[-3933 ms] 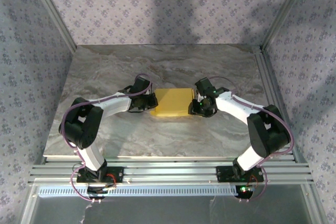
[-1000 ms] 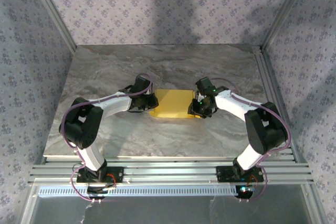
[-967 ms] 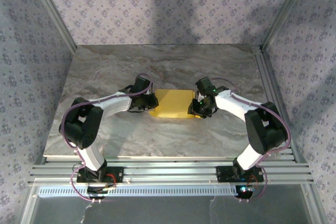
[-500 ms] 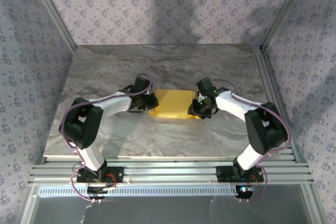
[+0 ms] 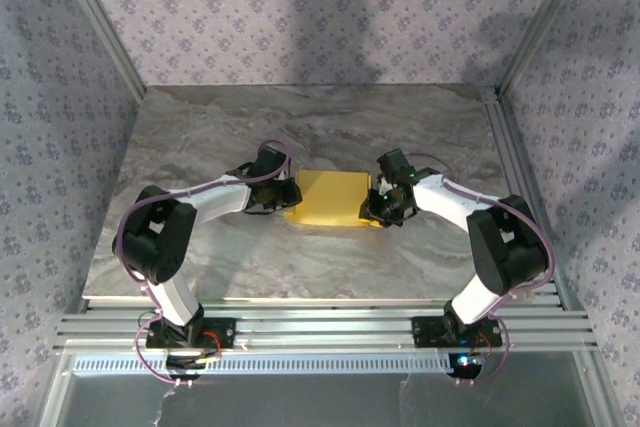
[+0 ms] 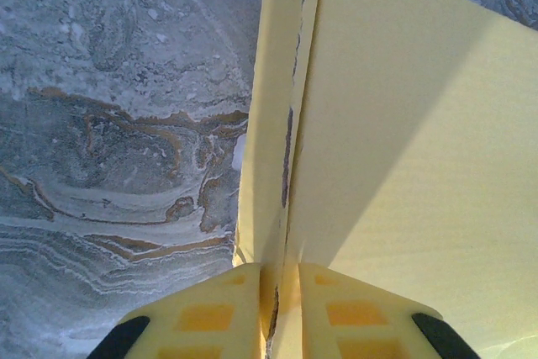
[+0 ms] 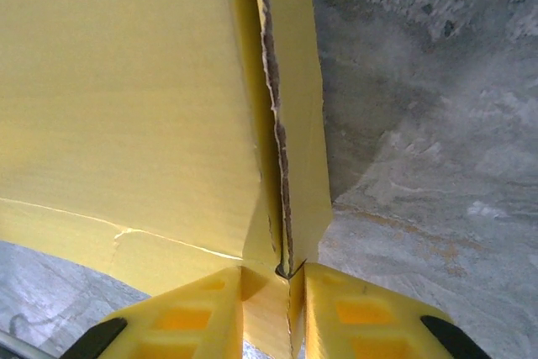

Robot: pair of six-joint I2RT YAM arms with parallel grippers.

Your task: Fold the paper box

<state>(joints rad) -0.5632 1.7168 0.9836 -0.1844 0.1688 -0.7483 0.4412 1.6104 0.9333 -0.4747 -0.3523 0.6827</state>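
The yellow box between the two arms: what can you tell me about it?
The paper box is thin yellow cardboard, folded into a flat rectangle at the middle of the marbled table. Each end shows a seam with a rough grey edge. The left claw pinches its left end, the right claw its right end.

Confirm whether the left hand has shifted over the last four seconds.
No. Against the veins in the table, the left hand sits where it was, pinching the paper box.

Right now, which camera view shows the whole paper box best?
The top external view: the paper box shows nearly whole, a yellow rectangle. The wrist views each give a close look at one end's folded edge.
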